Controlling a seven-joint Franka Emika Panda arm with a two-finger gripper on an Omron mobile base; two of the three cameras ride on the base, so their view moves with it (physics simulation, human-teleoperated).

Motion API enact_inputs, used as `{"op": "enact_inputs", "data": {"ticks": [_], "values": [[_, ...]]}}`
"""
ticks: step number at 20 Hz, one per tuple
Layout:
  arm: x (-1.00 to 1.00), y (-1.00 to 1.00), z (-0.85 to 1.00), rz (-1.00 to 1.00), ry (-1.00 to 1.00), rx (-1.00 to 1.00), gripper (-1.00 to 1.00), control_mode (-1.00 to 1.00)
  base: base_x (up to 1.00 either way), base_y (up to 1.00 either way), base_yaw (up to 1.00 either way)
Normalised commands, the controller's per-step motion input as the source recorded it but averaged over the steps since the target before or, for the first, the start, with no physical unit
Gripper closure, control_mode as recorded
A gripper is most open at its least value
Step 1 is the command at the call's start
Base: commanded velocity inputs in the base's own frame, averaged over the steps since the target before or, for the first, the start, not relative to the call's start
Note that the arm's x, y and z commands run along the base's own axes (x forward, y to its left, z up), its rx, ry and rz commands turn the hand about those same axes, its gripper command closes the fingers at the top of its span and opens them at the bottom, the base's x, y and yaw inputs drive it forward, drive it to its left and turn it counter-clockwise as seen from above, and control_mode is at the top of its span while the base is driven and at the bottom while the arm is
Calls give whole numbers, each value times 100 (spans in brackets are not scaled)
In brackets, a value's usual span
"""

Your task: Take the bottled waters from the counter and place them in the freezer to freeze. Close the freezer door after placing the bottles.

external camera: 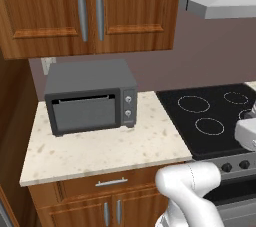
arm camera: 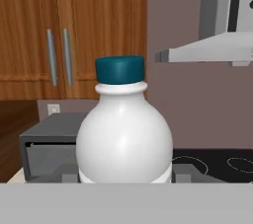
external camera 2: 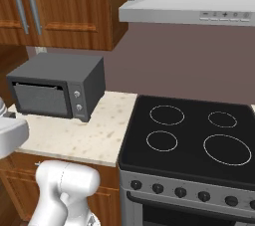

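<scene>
A bottled water (arm camera: 123, 139), pale and rounded with a teal cap (arm camera: 120, 69), stands upright close in front of the hand camera. My gripper (arm camera: 126, 174) is shut on its lower body, one grey fingertip (arm camera: 63, 172) on each side. The bottle is held up in the air, facing the beige speckled counter (external camera: 100, 151) and the stove. The second bottle, the freezer and the freezer door are out of view.
A grey toaster oven (external camera: 91, 96) sits at the back of the counter (external camera 2: 74, 140) under brown wall cabinets (external camera: 90, 8). A black glass stovetop (external camera 2: 191, 133) lies to the right beneath a grey range hood (external camera 2: 189, 6). Wooden drawers (external camera: 110, 183) front the counter.
</scene>
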Motion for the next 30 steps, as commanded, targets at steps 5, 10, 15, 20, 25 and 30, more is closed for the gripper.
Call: {"op": "enact_inputs", "data": {"ticks": [5,10,15,20,25,30], "values": [[-4,-1,-4,3,-2,0,100,-100,0,0,0],[0,0,0,0,0,0,100,-100,0,0,0],[0,0,0,0,0,0,100,-100,0,0,0],[-14,0,0,0,0,0,100,100,-18,0,0],[0,0,0,0,0,0,100,100,-59,0,0],[0,0,0,0,0,0,100,100,-53,8,0]]}}
